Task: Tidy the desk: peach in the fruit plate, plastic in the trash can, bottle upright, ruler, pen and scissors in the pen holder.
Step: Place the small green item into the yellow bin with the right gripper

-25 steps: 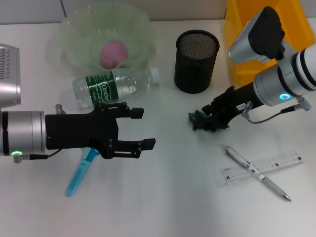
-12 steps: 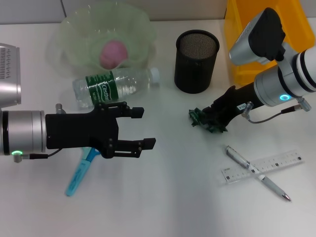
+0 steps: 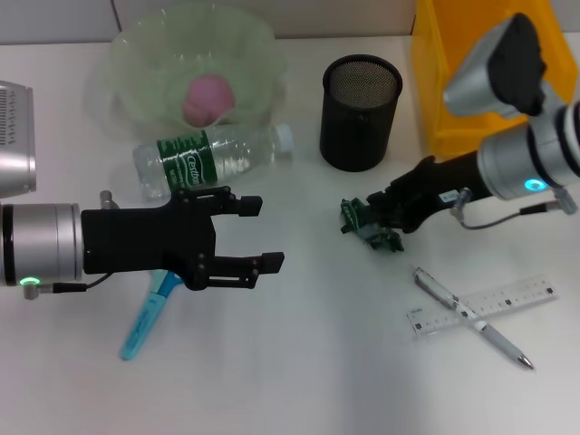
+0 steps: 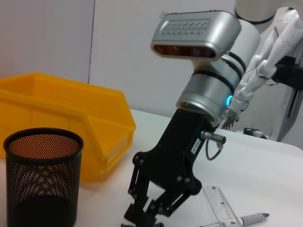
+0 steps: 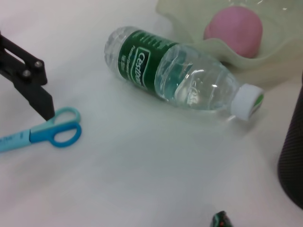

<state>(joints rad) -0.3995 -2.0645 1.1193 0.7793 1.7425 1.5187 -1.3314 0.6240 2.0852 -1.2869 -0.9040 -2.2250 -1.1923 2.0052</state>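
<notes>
My right gripper [image 3: 388, 217] is shut on the crumpled green plastic [image 3: 362, 220], just above the table, in front of the black mesh pen holder [image 3: 361, 111]. A corner of the plastic [image 5: 220, 220] shows in the right wrist view. The yellow trash can [image 3: 471, 82] stands behind that arm. My left gripper [image 3: 265, 234] hangs open over the handles of the blue scissors [image 3: 147, 315]. The bottle [image 3: 213, 156] lies on its side before the green fruit plate [image 3: 249, 45], which holds the pink peach [image 3: 208, 98]. Pen [image 3: 473, 319] and ruler [image 3: 494, 304] lie crossed at the right.
The left wrist view shows the right gripper [image 4: 147, 215] low beside the pen holder [image 4: 42, 182], the trash can [image 4: 66, 120] behind it, and the ruler [image 4: 220, 212]. In the right wrist view the bottle [image 5: 175, 80] and scissors [image 5: 54, 134] lie on the white table.
The right gripper has closed on the plastic, staying low at about the same spot. The left arm has stayed still.
</notes>
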